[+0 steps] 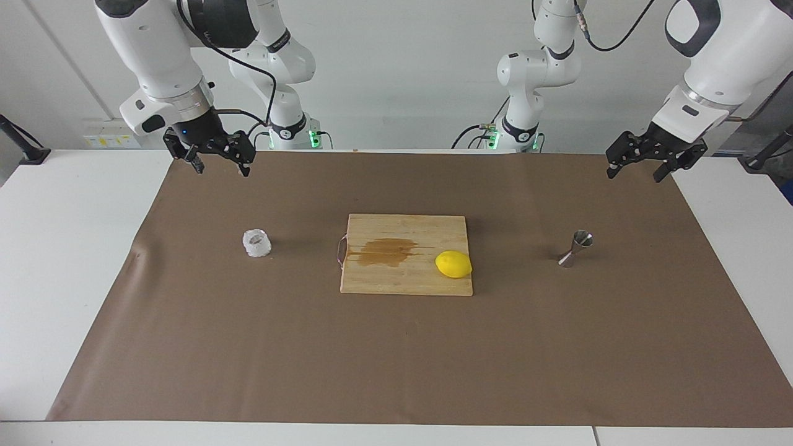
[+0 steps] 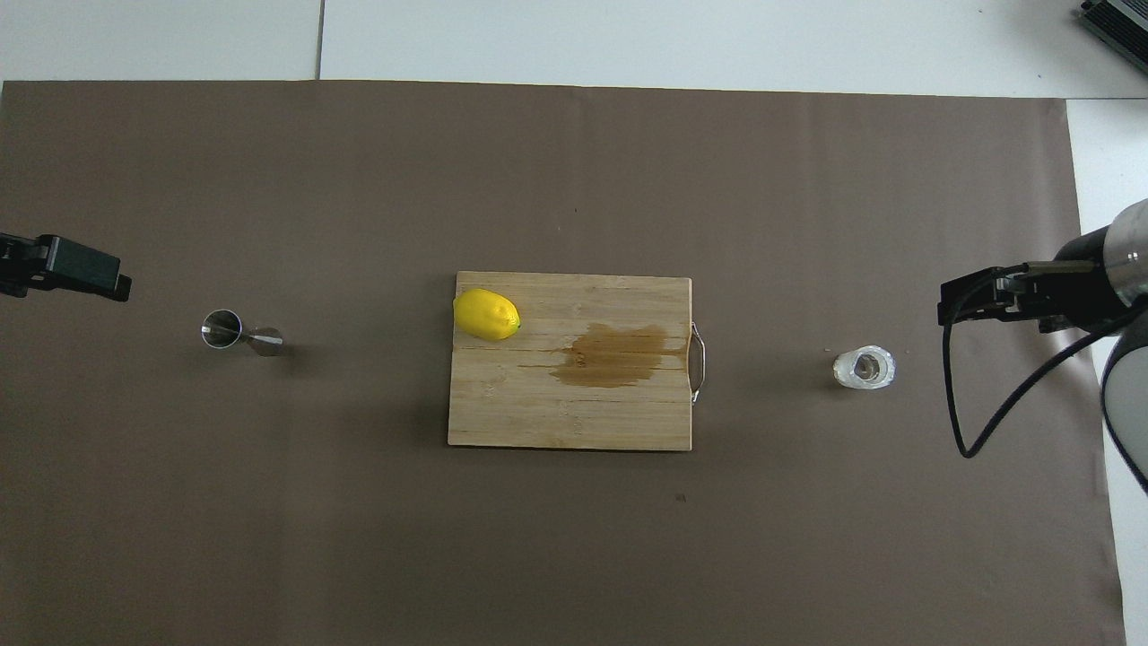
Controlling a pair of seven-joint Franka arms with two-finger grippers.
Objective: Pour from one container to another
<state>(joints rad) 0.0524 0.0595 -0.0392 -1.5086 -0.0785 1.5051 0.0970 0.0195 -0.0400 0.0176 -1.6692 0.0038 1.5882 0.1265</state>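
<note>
Nearest the robots, we note the right pincer [image 1: 220, 163] raised over the brown mat's [image 1: 396, 347] edge at its own end of the worktop [image 1: 56, 260], fingers spread, holding nothing. The left pincer [image 1: 639, 168] hangs likewise over the mat's corner at the left arm's end, spread and empty; in the overhead view only its tip shows, the rest cut off by the frame edge.

Below and inward of the right pincer, well apart from it, we find the whitish cup [image 1: 256, 243] upright on the mat, mouth upward; something dark sits inside, but we cannot make out what. Below the left pincer, also well apart, the steel jigger [image 1: 575, 248] stands upright on the mat, long axis vertical, open cone upward.

Between the two pincers lies a wooden cutting board [image 1: 406, 272], its wire handle [image 1: 340, 251] toward the cup, bearing a brown stain [image 1: 387, 251] and a lemon [image 1: 453, 264] at its jigger end.

We read no labels or writing anywhere.
</note>
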